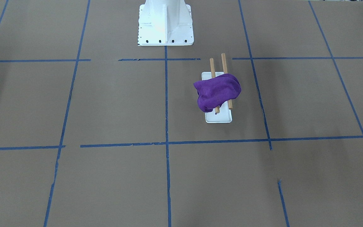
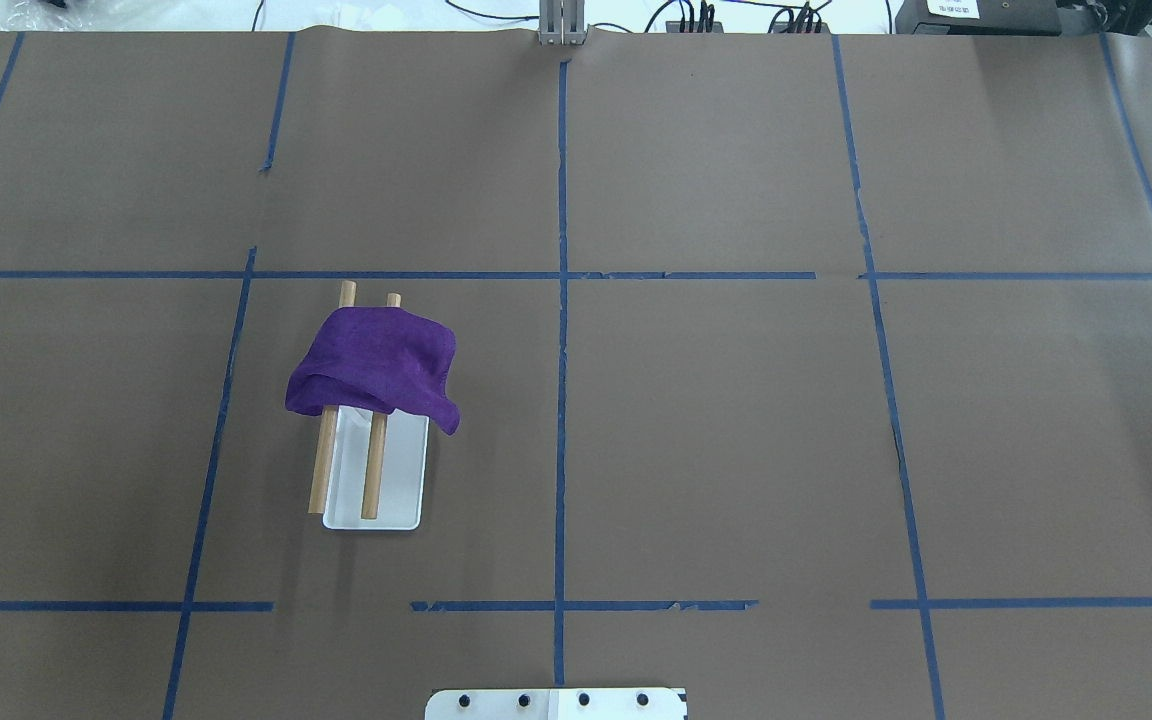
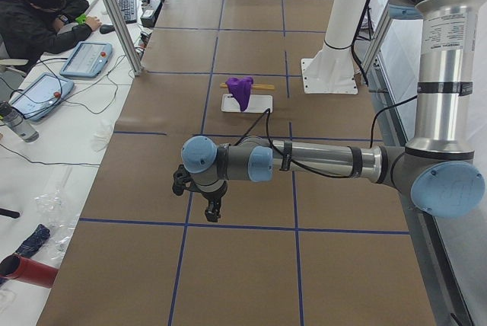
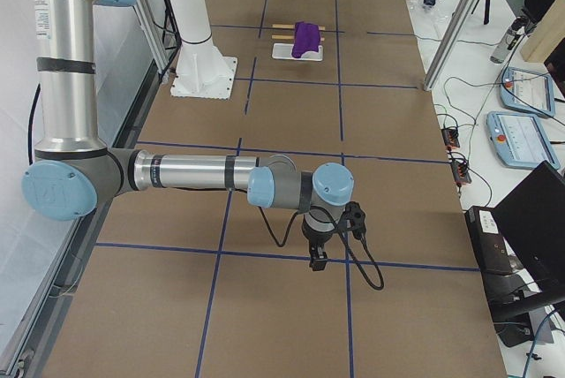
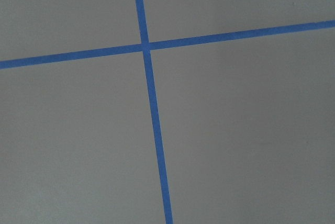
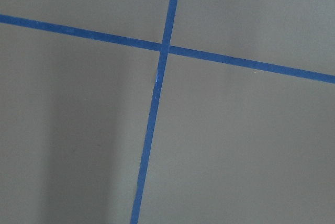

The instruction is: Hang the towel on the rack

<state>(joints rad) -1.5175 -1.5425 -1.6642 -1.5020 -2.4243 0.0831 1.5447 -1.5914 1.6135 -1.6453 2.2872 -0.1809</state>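
Observation:
A purple towel (image 1: pixel 217 91) lies draped over both wooden rods of the rack (image 1: pixel 219 118); it covers the rods' end away from the robot. In the overhead view the towel (image 2: pixel 376 362) and the rack's white base (image 2: pixel 401 480) sit left of centre. They also show in the side views, the towel (image 3: pixel 241 91) and the towel (image 4: pixel 306 37). My left gripper (image 3: pixel 212 213) hangs over bare table far from the rack; I cannot tell if it is open. My right gripper (image 4: pixel 316 261) hangs likewise at the other end; I cannot tell its state. Both wrist views show only brown paper and blue tape.
The white bolted pedestal (image 1: pixel 165 23) stands at the robot's side of the table, also in the overhead view (image 2: pixel 556 703). Blue tape lines grid the brown paper. An operator (image 3: pixel 42 6) sits beside the table with tablets (image 3: pixel 84 59). Cables and devices (image 4: pixel 521 135) lie off the table.

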